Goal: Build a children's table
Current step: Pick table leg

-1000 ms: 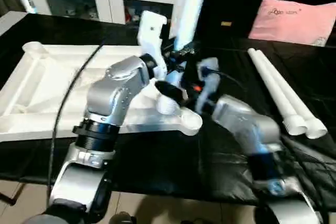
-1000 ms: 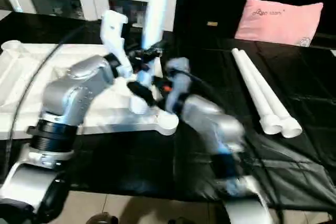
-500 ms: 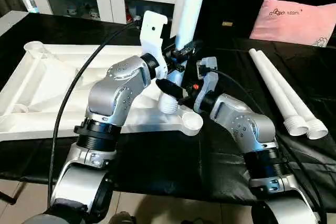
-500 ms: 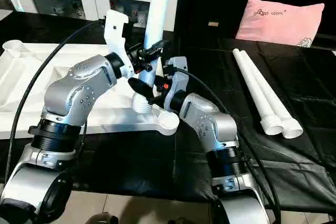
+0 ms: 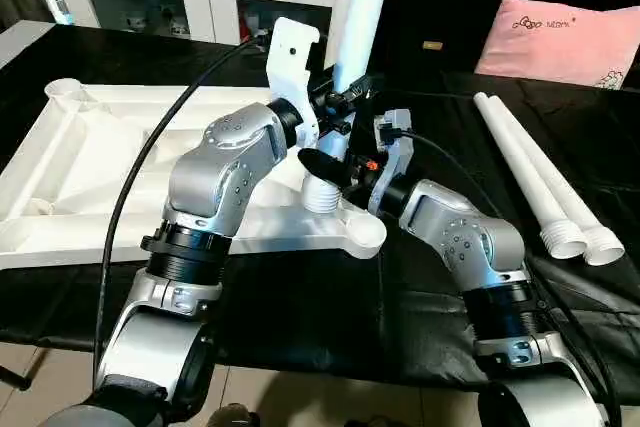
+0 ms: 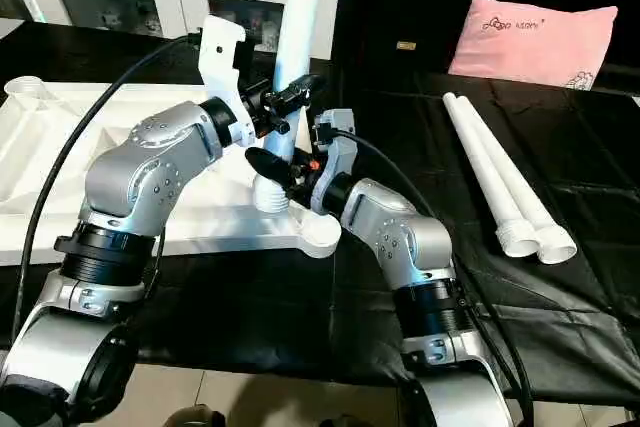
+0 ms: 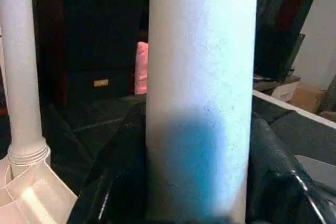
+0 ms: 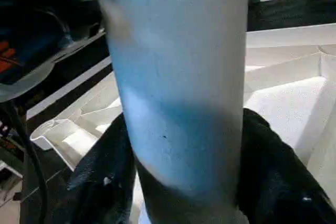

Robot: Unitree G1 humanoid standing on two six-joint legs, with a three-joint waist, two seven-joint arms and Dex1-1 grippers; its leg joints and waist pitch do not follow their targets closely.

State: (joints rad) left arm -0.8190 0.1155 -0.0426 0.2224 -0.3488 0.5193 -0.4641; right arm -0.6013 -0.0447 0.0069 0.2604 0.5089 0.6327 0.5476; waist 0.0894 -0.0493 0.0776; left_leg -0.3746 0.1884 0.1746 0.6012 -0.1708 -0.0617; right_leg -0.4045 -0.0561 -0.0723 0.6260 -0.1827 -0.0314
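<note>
Leg: I saw the white leg [image 8: 178, 93] upright between my right gripper's black fingers [image 8: 270, 177].
Behind: ribbed tabletop [image 8: 286, 103].

Both head eyes look down over the forearms; each wrist camera sits close against the upright leg [image 7: 202, 93].

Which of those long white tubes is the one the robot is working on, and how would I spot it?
Start at the big white tabletop lying ribbed side up on the black surface. At its near right corner one leg stands upright, with the left gripper and right gripper closed around it. Unlike it, the two spare legs lie flat side by side, further right, below the pink pillow.
</note>
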